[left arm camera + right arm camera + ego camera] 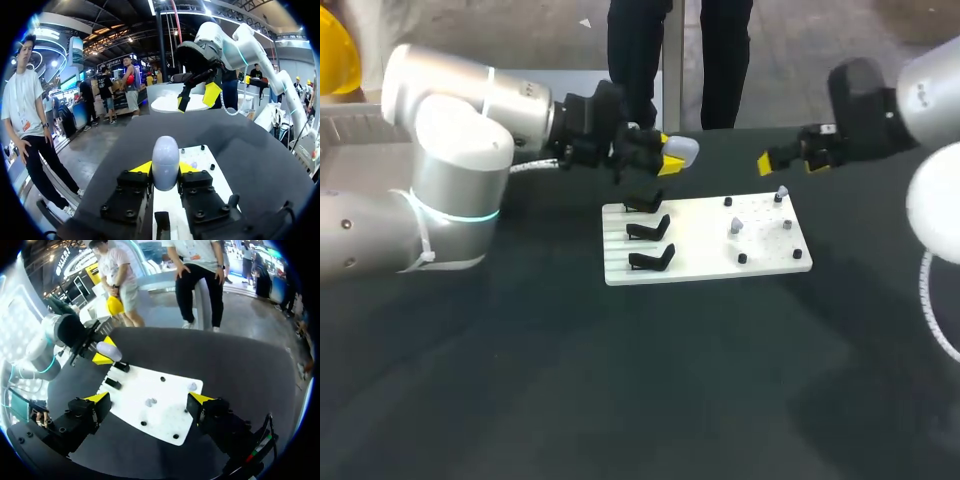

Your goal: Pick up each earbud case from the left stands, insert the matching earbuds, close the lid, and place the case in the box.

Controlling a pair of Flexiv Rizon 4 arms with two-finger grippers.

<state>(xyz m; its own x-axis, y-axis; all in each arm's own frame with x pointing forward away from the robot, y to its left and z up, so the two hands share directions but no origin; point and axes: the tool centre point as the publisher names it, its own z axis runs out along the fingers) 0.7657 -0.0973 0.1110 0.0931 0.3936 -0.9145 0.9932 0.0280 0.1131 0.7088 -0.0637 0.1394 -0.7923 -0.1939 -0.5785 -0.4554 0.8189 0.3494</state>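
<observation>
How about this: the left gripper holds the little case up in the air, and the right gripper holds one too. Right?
No. The right gripper holds nothing; the right wrist view shows its fingers open and empty. The left gripper does hold the little case up in the air.

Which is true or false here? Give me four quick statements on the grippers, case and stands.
1. The left gripper is shut on the pale grey rounded earbud case. True.
2. The right gripper holds an earbud. False: it is open and empty.
3. The three black stands on the flat white board are empty. True.
4. The case rests on the board. False: the left gripper holds it clear of the board.
</observation>
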